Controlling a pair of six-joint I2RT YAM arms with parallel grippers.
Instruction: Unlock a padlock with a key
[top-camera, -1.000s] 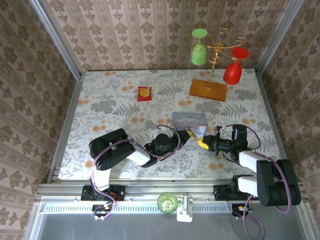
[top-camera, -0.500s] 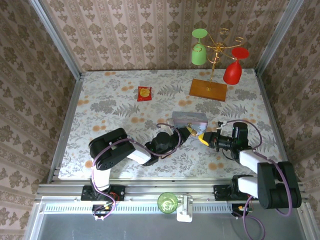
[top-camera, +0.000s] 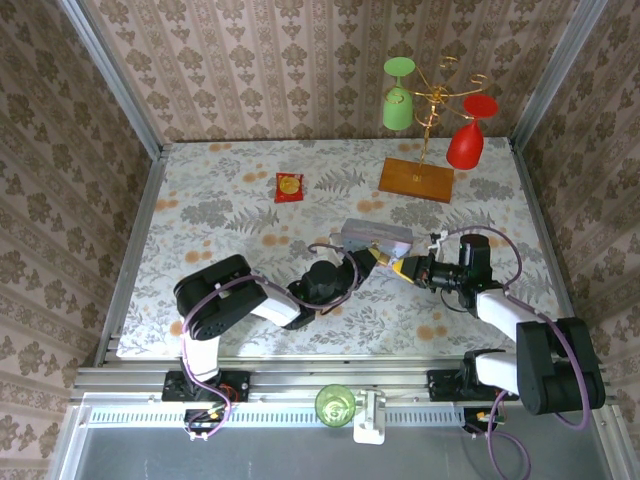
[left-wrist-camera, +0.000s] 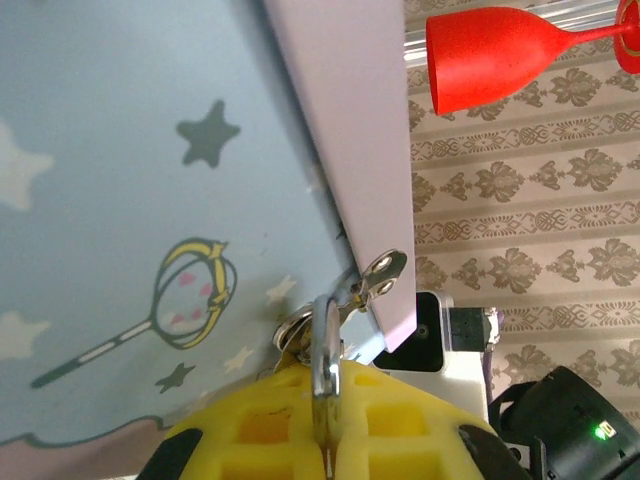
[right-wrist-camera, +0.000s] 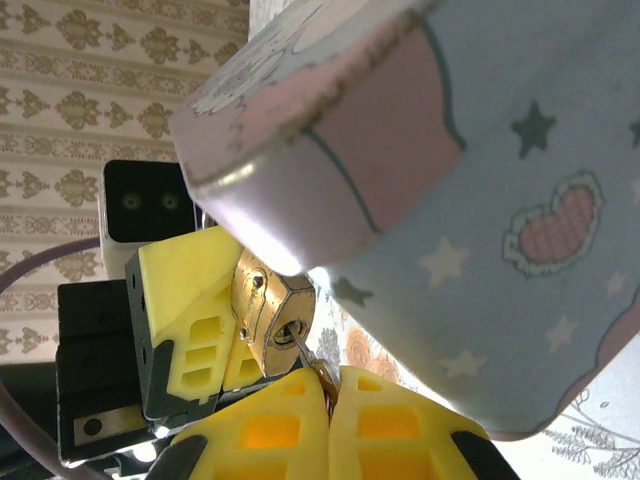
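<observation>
The small brass padlock (right-wrist-camera: 270, 310) hangs from the hasp (left-wrist-camera: 385, 270) of a pale blue starry tin (top-camera: 375, 235), which is tilted up. In the left wrist view its silvery shackle (left-wrist-camera: 325, 345) runs down between the yellow fingers of my left gripper (left-wrist-camera: 328, 400), which is shut on the padlock. My right gripper (right-wrist-camera: 328, 390) is shut on the key (right-wrist-camera: 305, 350), whose blade sits in the padlock's keyhole. In the top view the left gripper (top-camera: 375, 260) and the right gripper (top-camera: 405, 268) meet tip to tip just in front of the tin.
A red-and-yellow packet (top-camera: 289, 186) lies on the floral cloth at the back left. A wooden-based gold stand (top-camera: 416, 178) at the back right carries a green glass (top-camera: 398, 105) and a red glass (top-camera: 467, 145). A green cup (top-camera: 336, 405) sits at the near rail.
Both grippers have shifted a little away from the bases with padlock and key. The tin has tipped up and moved slightly back and left.
</observation>
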